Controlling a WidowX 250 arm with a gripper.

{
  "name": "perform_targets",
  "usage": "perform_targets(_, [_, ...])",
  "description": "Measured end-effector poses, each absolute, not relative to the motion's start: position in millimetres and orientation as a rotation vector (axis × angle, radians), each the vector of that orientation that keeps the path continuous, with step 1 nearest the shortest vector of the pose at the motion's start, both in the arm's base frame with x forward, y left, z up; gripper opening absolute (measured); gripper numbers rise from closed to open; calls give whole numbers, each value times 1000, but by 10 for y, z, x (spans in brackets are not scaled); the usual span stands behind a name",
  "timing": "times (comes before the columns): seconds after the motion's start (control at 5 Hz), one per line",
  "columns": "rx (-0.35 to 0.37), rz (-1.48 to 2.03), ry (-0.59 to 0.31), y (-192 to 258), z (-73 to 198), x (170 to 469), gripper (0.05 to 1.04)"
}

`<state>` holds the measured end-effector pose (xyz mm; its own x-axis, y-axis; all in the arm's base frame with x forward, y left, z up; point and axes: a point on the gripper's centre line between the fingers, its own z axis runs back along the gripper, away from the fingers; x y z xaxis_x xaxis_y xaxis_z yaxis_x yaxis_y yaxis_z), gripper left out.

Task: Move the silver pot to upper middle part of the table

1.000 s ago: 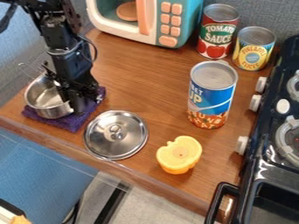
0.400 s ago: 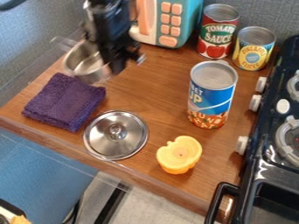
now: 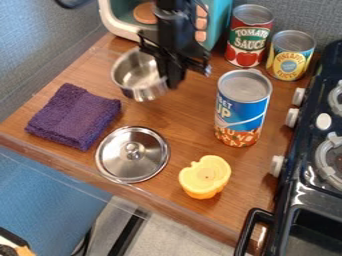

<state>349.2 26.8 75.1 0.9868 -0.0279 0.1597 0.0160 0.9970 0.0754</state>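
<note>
Your gripper (image 3: 172, 84) is clasping the silver pot (image 3: 137, 75) by its wall, and the pot is hanging to the view's left of it

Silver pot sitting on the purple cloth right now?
No, the silver pot is at the gripper, up and to the right of the purple cloth, with bare wood between them.
</note>
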Motion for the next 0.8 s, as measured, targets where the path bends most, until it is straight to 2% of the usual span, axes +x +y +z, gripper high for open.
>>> perform_targets(0.4, [122,36,-183,-55,659,3786,79])
perform_targets(0.8, [123,89,-200,-52,667,4064,79])
